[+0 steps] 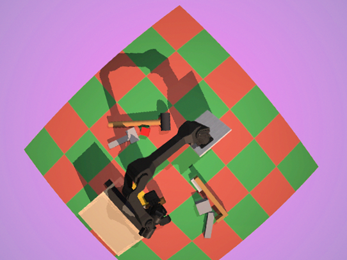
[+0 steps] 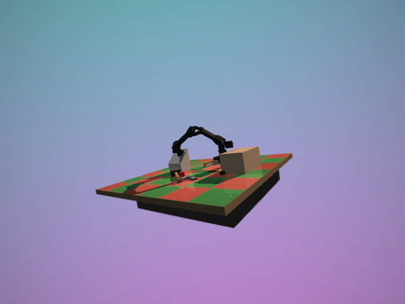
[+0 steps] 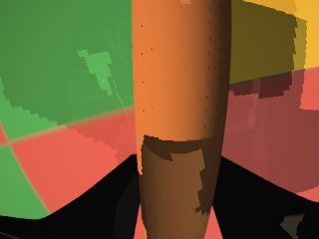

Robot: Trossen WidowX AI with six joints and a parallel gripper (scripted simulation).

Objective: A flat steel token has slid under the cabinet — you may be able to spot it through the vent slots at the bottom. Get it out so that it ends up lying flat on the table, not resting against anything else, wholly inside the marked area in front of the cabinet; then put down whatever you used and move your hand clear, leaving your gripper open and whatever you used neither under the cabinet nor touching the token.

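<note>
The steel token is not visible in any view, so a blind sweep under the cabinet [image 1: 110,224] [image 2: 232,163], lower left from above, could shove it deeper. The hand [image 1: 158,210] [image 2: 216,160] [image 3: 173,162] grips a wooden handle [image 1: 162,201] [image 3: 181,90]; a rolling grip could skew the stroke. Overpulling might carry the token past the yellow area [image 1: 142,198] [image 3: 310,40].

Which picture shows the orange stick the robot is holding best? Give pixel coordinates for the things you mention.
The wrist view: the orange stick [image 3: 174,100] fills its middle, between the tool's [image 3: 174,199] dark fingers. From the top, the arm hides most of it. The exterior view is too small to tell.
</note>
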